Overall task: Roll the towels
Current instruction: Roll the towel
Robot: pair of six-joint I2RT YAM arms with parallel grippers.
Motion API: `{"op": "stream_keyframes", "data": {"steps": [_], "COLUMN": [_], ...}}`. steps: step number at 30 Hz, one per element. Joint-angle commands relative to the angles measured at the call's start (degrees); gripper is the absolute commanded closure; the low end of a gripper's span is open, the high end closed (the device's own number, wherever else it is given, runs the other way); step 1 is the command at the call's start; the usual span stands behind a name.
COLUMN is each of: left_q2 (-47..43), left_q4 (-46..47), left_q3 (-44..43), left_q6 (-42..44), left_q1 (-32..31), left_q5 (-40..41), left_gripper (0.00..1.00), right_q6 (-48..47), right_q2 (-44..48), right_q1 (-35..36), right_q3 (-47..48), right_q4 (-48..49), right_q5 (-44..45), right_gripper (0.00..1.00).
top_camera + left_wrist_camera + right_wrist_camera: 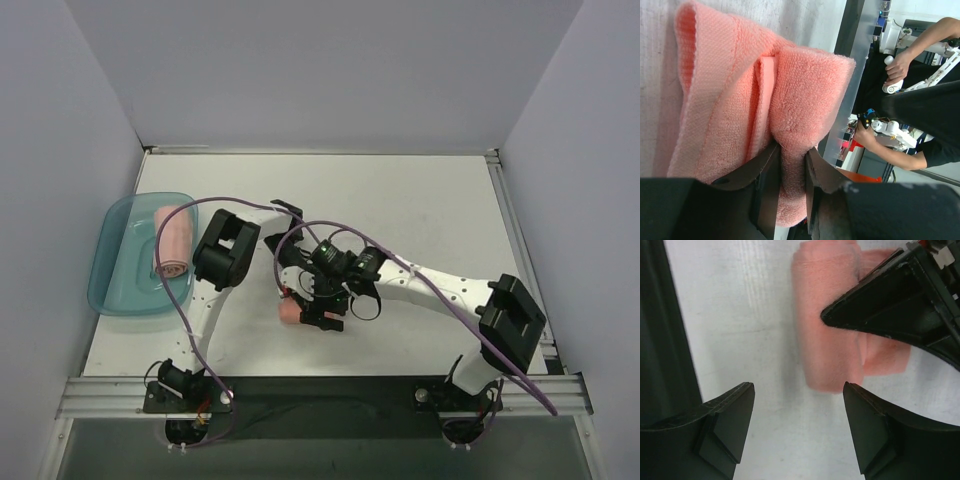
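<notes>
A salmon-pink towel [289, 313] lies bunched and partly rolled on the white table near the front middle. My left gripper [293, 300] is shut on a fold of it; in the left wrist view the two fingers pinch the thick pink fabric [740, 100] between them [792, 165]. My right gripper [322, 318] is open and empty, just short of the towel's near end [830, 340], with its jaws wide apart [798, 390]. The left gripper's black finger [880, 305] lies over the towel in the right wrist view. A second towel [172, 240], rolled into a cylinder, lies in the teal tray.
The translucent teal tray [120, 290] stands at the left of the table. Purple cables loop over both arms. White walls close in the table at the left, back and right. A metal rail [320, 395] runs along the front edge.
</notes>
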State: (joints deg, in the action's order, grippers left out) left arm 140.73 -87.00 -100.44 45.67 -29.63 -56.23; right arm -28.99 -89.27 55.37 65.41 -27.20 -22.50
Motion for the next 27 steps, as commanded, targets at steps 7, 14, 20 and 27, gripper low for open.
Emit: {"op": "stream_keyframes", "data": {"steps": [7,14,20,27], "left_q2": [3.24,2.8,-2.9,-18.37], "left_q4": [7.46,8.43,12.55,19.94], "left_q3": [-0.72,-0.19,3.49,8.87], "left_q6": [3.72,2.58,0.13,-6.99], "left_q1": [0.71,0.89,2.47,10.98], "left_q5": [9.47,9.3,7.54,7.54], "left_gripper": [0.67,0.66,0.53,0.35], "right_q6": [-8.53,-7.92,-4.06,-3.35], "right_q2": [-5.73,-8.2,-9.34,-12.41], "right_q1": [4.39,4.22,1.14,-5.18], "right_q3": [-5.02,-10.29,-11.36,-5.21], "right_q4": [15.86,19.81,18.95,5.51], "right_q5": [10.28,7.92,1.07,-12.73], "right_gripper": [0.34,0.55,1.0,1.0]}}
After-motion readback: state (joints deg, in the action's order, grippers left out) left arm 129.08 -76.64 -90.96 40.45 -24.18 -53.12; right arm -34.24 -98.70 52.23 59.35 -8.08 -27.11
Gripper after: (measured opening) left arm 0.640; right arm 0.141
